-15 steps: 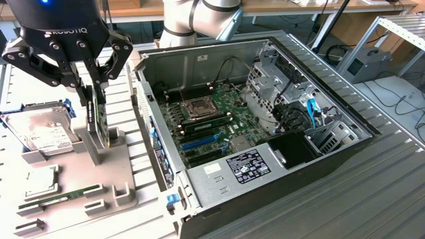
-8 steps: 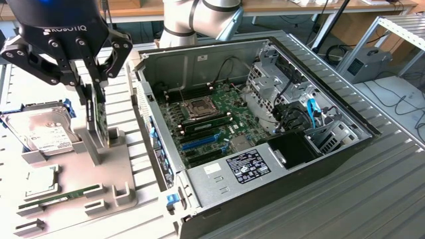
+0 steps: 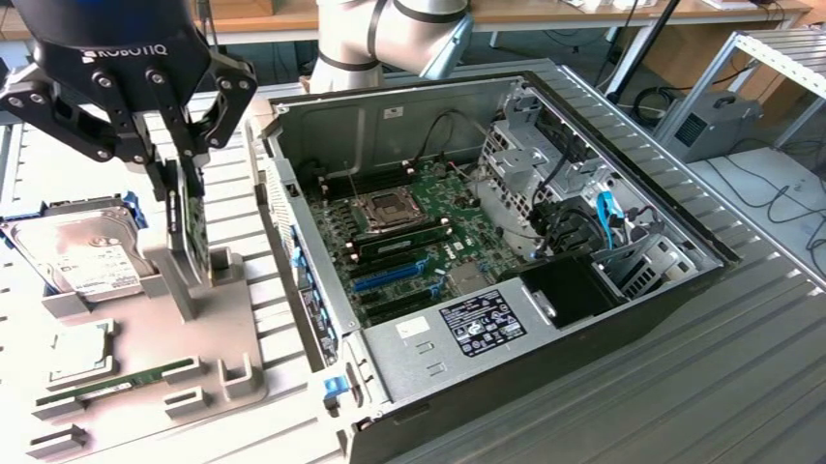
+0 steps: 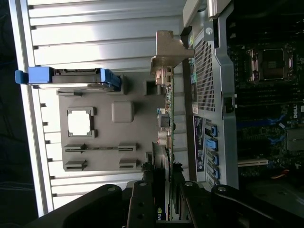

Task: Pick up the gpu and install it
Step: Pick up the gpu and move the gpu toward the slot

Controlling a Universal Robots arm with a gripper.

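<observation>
The gpu (image 3: pixel 192 224) is a thin black card with a green edge. It stands on edge over the grey fixture plate (image 3: pixel 246 362), at the exterior view's left. My gripper (image 3: pixel 181 184) comes down on it from above, and its black fingers (image 3: pixel 165 179) are shut on the card's upper part. In the wrist view the gpu (image 4: pixel 167 118) runs edge-on away from the gripper (image 4: pixel 164 194), with its metal bracket (image 4: pixel 167 52) at the far end. The card's lower edge sits at the plate's upright holder; I cannot tell whether it touches.
On the fixture plate lie a silver hard drive (image 3: pixel 80 256), a square processor (image 3: pixel 80 353) and a slim green memory stick (image 3: pixel 110 384). The open computer case (image 3: pixel 620 290) lies beside the plate, with its motherboard (image 3: pixel 413 227) and blue slots (image 3: pixel 387 278) exposed. The case wall (image 4: pixel 209 85) stands close to the card.
</observation>
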